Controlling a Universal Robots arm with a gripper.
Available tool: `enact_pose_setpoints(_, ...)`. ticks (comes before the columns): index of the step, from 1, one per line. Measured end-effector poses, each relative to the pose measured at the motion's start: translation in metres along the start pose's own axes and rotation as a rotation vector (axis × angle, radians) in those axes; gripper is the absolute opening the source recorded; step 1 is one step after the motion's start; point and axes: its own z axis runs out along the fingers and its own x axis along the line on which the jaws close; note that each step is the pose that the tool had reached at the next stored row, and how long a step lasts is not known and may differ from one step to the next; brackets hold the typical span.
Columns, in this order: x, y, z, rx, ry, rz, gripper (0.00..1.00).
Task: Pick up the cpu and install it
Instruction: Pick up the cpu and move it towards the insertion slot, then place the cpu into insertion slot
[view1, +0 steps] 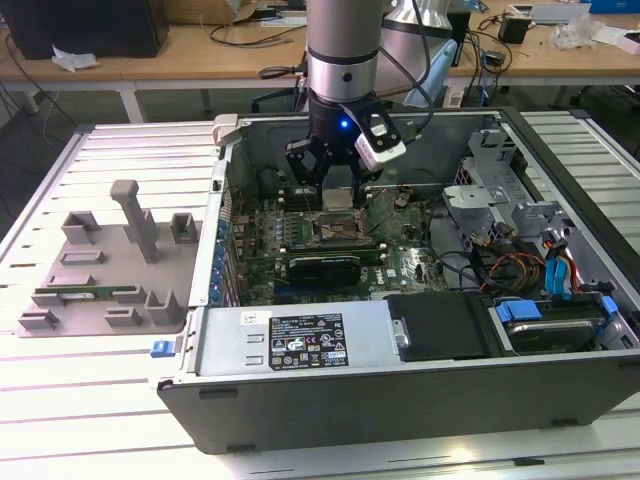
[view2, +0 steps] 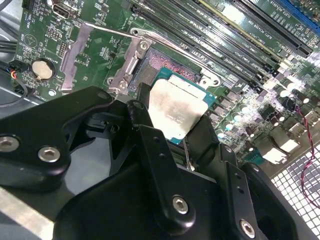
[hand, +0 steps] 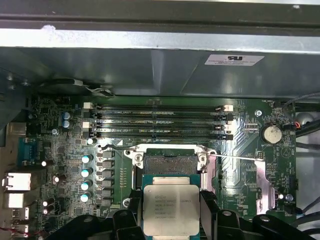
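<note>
The exterior view shows the whole open case (view1: 400, 400) lying on a slatted table (view1: 100, 400), with the arm reaching down into it. The gripper (view1: 340, 196) hangs just over the socket (view1: 338, 228). A grey tray (view1: 110, 270) lies on the exterior view's left, and red and blue cables (view1: 560, 270) fill the case's corner on the exterior view's right. The first wrist view looks closer: two black fingers (hand: 134, 210) squeeze the cpu (hand: 171, 209) from two sides, silver top up. It is held near the socket (hand: 170, 162) but is not in it — the socket is bare. Four long memory slots (hand: 157, 122) sit past the socket, and a round battery (hand: 272, 133) sits off to one side. The second wrist view looks from the side, where the cpu (view2: 175, 112) hangs over the socket's metal frame (view2: 125, 65). There is small print on the cpu's top, a white label (hand: 233, 59) on the case wall, and a big sticker (view1: 308, 342) on the power box (view1: 290, 345) — all too small to read.
</note>
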Motion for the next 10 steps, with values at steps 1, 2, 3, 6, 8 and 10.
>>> enact_pose_setpoints(1, 0.0, 0.0, 0.0, 0.0, 0.0, 0.0, 0.55)
enact_pose_setpoints(2, 0.0, 0.0, 0.0, -0.0001, 0.0, 0.0, 0.55)
enact_pose_setpoints(3, 0.0, 0.0, 0.0, 0.0, 0.0001, 0.0, 0.55)
enact_pose_setpoints(6, 0.0, 0.0, 0.0, 0.0, 0.0001, 0.0, 0.55)
enact_pose_setpoints(8, 0.0, 0.0, 0.0, 0.0, 0.0001, 0.0, 0.55)
enact_pose_setpoints(10, 0.0, 0.0, 0.0, -0.0001, 0.0001, 0.0, 0.55)
